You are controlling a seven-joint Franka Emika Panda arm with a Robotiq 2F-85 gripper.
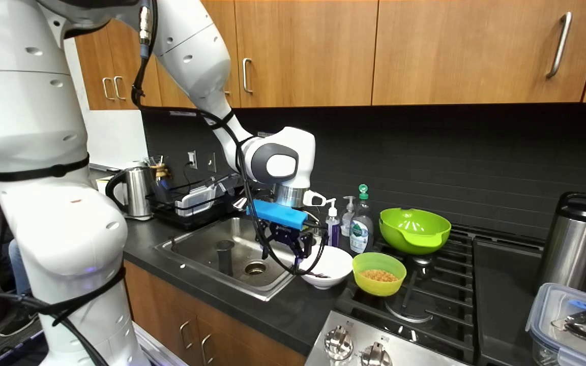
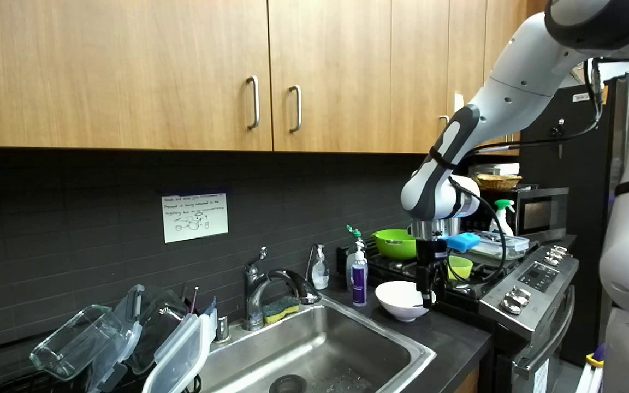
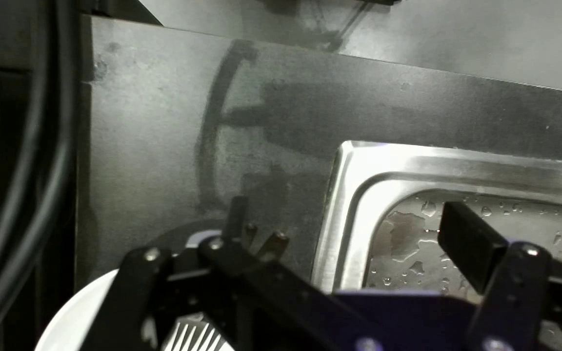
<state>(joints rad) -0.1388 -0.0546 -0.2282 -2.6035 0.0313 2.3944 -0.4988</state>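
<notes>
Arm (image 2: pixel 511 87) at right, pincer (image 2: pixel 427 297) pointing down, overlapping right side of white bowl (image 2: pixel 393 297) in view; contact unclear. White bowl on worktop (image 2: pixel 451 341) between sink (image 2: pixel 363 347) and stove (image 2: pixel 533 311). Purple bottle (image 2: pixel 359 278) just left of it, clear dispenser (image 2: pixel 320 271) further left. Green bowl (image 2: pixel 395 245) on stove. Microwave (image 2: pixel 543 215) past stove. Sponge (image 2: pixel 280 310) beside faucet (image 2: pixel 253 295). Rack (image 2: pixel 22 381) bottom left, loaded with clear containers (image 2: pixel 178 352). Handwritten note (image 2: pixel 194 218) on wall (image 2: pixel 112 234), cabinets (image 2: pixel 328 76) above.

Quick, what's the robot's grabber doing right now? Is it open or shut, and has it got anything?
Gripper: open, fingers wide apart, holding nothing.
</notes>
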